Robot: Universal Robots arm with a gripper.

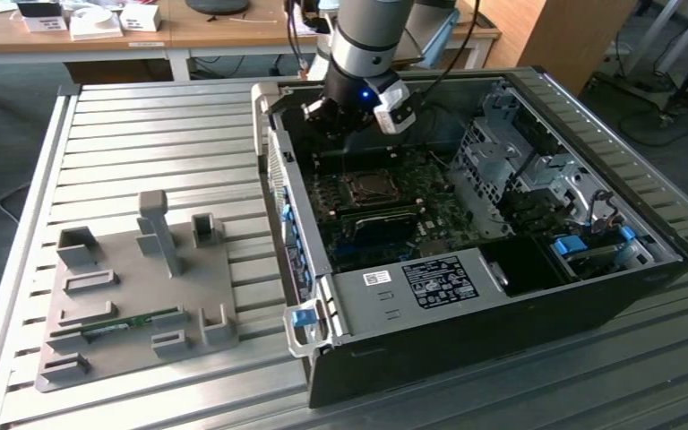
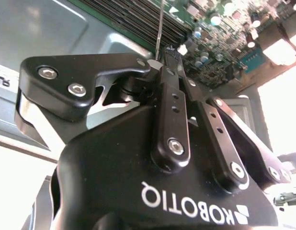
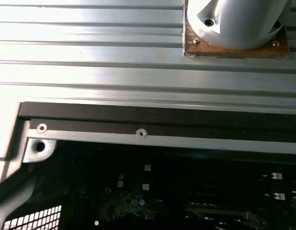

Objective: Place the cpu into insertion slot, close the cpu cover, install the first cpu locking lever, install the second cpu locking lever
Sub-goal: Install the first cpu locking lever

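Pincer [image 2: 167,51] inside the computer case [image 1: 476,336], near but apart from insertion slot [image 1: 374,188]

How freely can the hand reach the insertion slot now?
Probably yes: the computer case lies open, the hand hangs inside it near the insertion slot, and nothing visible stands between them.

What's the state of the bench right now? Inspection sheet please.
Surface: ribbed metal table.
Job's things: insertion slot on the board inside the open computer case; what it holds cannot be told.
Clutter: grey fixture tray with green memory stick, exterior view's left.
Grippers: claw low over the board at the case's far end.
Cables: black cable beside the arm.
Surroundings: wooden desk with white boxes behind.
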